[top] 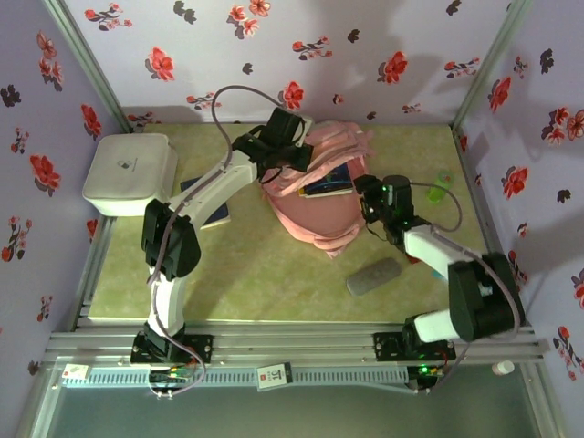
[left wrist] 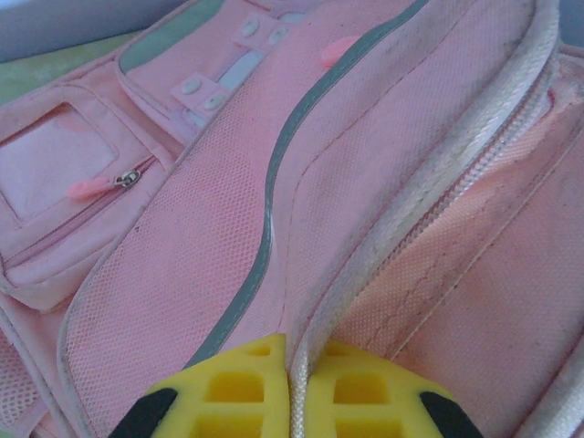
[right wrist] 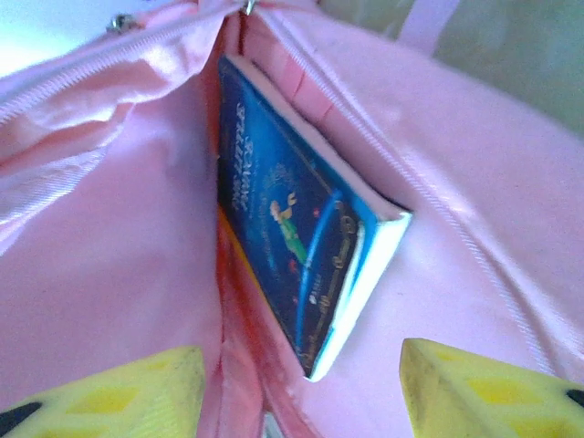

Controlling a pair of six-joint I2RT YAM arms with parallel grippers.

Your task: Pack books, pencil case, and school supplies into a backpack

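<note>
The pink backpack (top: 315,219) lies in the middle of the table with its mouth held open. My left gripper (left wrist: 294,394) is shut on the pale corded rim of that opening (left wrist: 429,173), seen from above at the bag's far left (top: 290,162). The blue illustrated book (right wrist: 297,246) stands inside the bag (right wrist: 109,274), with a yellow edge showing under it. My right gripper (right wrist: 301,383) is open just behind the book's near corner, touching nothing. From above, this gripper (top: 370,199) is at the bag's right side. A dark navy book (top: 217,215) lies left of the bag, partly under my left arm. The grey pencil case (top: 373,276) lies in front of the bag.
A white rounded box (top: 130,173) stands at the far left of the table. A small green object (top: 441,188) lies near the right wall. Flowered walls close in the table (top: 255,274) on three sides.
</note>
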